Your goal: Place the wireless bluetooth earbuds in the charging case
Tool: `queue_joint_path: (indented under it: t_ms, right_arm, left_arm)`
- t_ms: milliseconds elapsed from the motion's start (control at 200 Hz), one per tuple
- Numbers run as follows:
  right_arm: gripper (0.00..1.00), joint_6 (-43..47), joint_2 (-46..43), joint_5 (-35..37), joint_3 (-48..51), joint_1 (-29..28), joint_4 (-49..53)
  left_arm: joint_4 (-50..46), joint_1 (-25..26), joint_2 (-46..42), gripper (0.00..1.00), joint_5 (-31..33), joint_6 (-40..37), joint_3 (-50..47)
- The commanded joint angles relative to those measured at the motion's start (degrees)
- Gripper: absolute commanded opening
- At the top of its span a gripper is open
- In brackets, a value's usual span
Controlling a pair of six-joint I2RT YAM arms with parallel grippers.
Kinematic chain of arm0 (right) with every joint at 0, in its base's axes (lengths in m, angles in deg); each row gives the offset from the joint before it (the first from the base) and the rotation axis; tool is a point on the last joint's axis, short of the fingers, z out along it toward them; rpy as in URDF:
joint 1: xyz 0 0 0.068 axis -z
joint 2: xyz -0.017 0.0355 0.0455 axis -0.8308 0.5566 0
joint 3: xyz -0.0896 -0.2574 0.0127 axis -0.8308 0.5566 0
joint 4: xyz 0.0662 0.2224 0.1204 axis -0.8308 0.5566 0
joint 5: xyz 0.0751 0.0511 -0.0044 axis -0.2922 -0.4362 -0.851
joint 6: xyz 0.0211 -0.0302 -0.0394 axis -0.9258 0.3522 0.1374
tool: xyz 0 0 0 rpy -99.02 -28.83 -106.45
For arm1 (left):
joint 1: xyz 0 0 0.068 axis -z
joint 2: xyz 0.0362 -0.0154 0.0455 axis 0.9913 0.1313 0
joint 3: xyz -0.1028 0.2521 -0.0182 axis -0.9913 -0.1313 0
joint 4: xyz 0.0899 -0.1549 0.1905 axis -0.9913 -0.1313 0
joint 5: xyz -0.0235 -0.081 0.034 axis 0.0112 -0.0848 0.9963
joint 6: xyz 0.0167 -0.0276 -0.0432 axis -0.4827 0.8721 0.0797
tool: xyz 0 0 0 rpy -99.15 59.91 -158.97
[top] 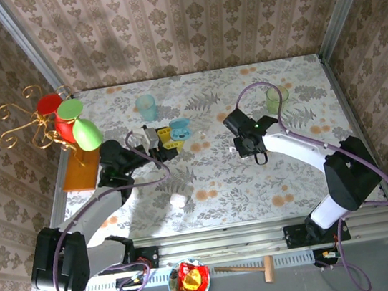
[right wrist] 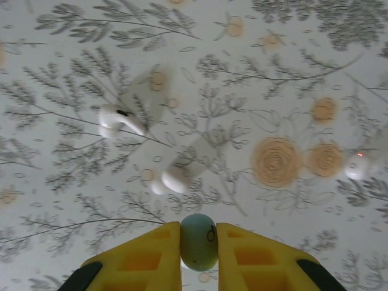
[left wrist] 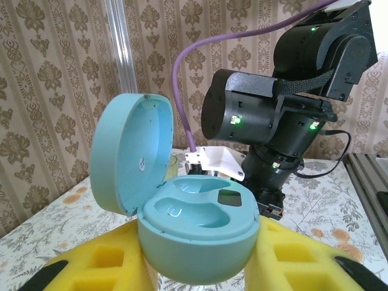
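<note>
My right claw (right wrist: 199,233) pinches a small pale earbud (right wrist: 199,247), and my left claw (left wrist: 200,248) clamps the open charging case (left wrist: 194,215).

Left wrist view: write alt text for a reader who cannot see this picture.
An open light blue charging case, lid tilted up at left and both moulded wells empty, sits gripped between two yellow fingers. Behind it, the black right arm with small green lights reaches down to a floral table.

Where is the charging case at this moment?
The charging case, lid open, is clamped between the yellow fingers of the left gripper; in the top view it sits left of centre, near the blue cup.
</note>
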Motion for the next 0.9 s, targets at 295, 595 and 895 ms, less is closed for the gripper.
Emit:
queue_joint_path:
  t_ms: [295,595,895]
  right_arm:
    - [0.17,-2.95,-1.94,13.70,-7.25,-5.82,11.19]
    - [0.17,4.72,-13.39,-4.81,-7.27,-8.56,-2.39]
    - [0.17,12.15,-19.53,-19.38,-6.67,-11.50,-16.63]
  left_arm:
    - [-0.10,-0.10,1.54,0.29,0.30,-1.90,2.21]
    - [-0.28,-0.04,3.86,0.28,0.83,-2.59,3.19]
    - [-0.28,0.24,4.05,0.28,0.59,-2.62,3.38]
